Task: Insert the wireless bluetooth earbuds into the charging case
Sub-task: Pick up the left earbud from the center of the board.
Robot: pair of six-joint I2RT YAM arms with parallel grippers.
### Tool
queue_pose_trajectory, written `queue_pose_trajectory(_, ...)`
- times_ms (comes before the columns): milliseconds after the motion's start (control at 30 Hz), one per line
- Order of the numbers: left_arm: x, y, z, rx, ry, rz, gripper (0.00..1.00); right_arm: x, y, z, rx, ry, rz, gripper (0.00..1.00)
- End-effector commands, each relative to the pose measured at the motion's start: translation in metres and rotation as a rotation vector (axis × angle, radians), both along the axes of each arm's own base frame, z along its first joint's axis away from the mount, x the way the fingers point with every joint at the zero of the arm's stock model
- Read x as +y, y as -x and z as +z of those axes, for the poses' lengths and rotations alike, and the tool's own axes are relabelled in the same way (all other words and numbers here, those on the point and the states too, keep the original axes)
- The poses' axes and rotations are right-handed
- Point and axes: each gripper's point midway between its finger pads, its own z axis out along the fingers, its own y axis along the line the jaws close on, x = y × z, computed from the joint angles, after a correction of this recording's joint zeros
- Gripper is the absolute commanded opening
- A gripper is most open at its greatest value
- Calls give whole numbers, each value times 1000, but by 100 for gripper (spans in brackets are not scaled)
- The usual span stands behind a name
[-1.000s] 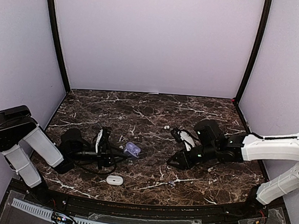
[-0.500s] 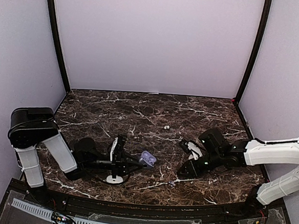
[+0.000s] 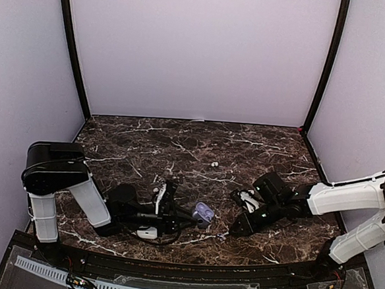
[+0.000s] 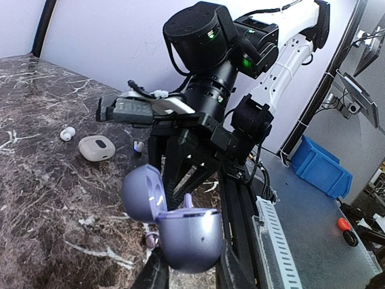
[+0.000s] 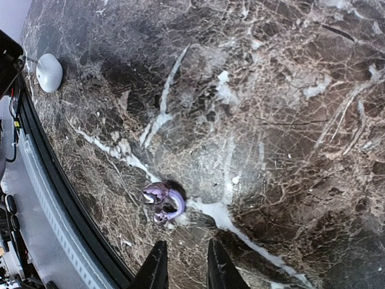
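Marble-veined brown table [image 3: 147,138] carries everything you are working with. Just left of the middle of the top view, the white case [image 3: 147,232] lies near the front edge, and your left arm's wrist and cables cover part of it, so you only see its near half.

Just to its right, your left tool [image 4: 191,268] is clamped on the lavender charging case [image 4: 183,238], one finger on either side of the lower shell. In the left wrist view the bottom edge cuts those fingers [image 4: 155,277] off, and only their upper ends show. The case is held off the table with its lid swung open. You cannot tell whether anything sits in its wells.

Further right, a lavender bud [image 5: 161,200] lies on the table close to the front edge. It is only a speck from above and clear only in the right wrist view. A white bud [image 3: 213,164] lies well apart from it, toward the back of the table.

Your right tool [image 5: 184,259] is low above the table with the lavender bud just ahead of its tips. Only the tips are in frame. They stand a narrow gap apart, holding and touching nothing.
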Motion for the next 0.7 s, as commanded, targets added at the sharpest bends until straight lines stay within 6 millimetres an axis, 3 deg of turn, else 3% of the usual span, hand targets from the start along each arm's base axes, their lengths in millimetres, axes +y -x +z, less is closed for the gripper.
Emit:
queue_pose_trajectory(0,-14,5,6,-6,0,-20,13,5,-6,5,-9,-20,-6,22)
queue_pose_trajectory(233,-29,11,-8,41,-20,-50,13,0,-9,7,-38,-9,-31,21)
queue_pose_trajectory(667,-39,-2,-34,132,-84,4,13,-3,-7,5,-35,-4,-42,21)
